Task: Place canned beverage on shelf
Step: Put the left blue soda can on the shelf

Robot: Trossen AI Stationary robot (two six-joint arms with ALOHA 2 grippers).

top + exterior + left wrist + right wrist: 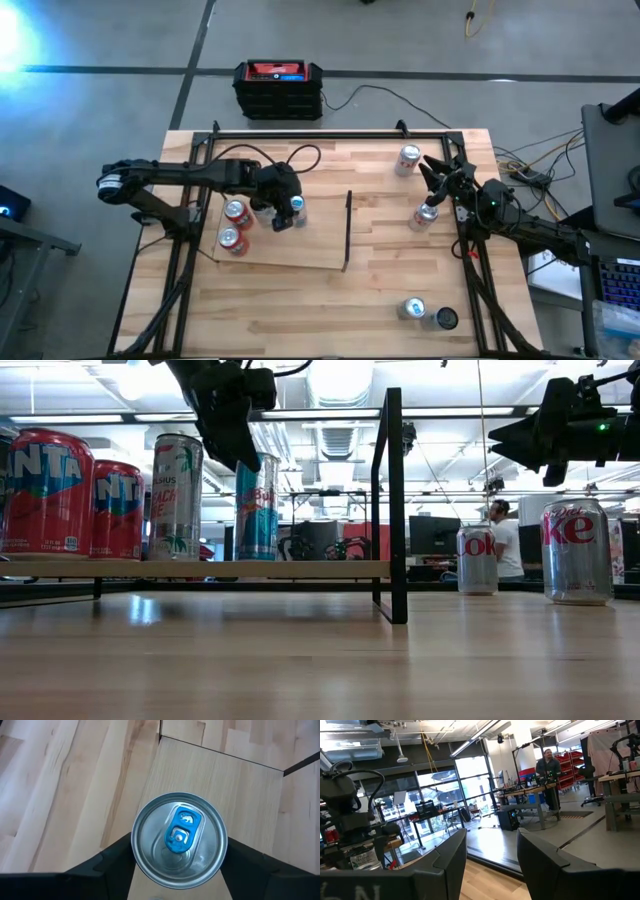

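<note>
A slim blue can (179, 837) stands upright on the shelf (300, 250), a pale board with a black upright bar (393, 500) along its right edge. My left gripper (285, 213) reaches down over the can's top from the table's left, with a finger on either side of the can. In the low view the blue can (258, 510) rests by its base on the board (250, 568), and my left gripper (240, 455) is at its top. My right gripper (428, 165) is part open and empty, raised near the table's right edge. My left gripper has the blue can's upper wall, just under the rim (134, 851), between its two fingers (112, 860), one on each opposite side. The fingers come slanting down from above and from the table's left. The can stands upright with its base on the shelf.
Two red cans (234, 226) and a silver can (178, 495) stand on the shelf's left part. Silver cola cans (408, 158), (425, 215), (412, 308) stand on the tabletop to the right. A black box (278, 88) lies beyond the far edge. A person (547, 770) stands in the room.
</note>
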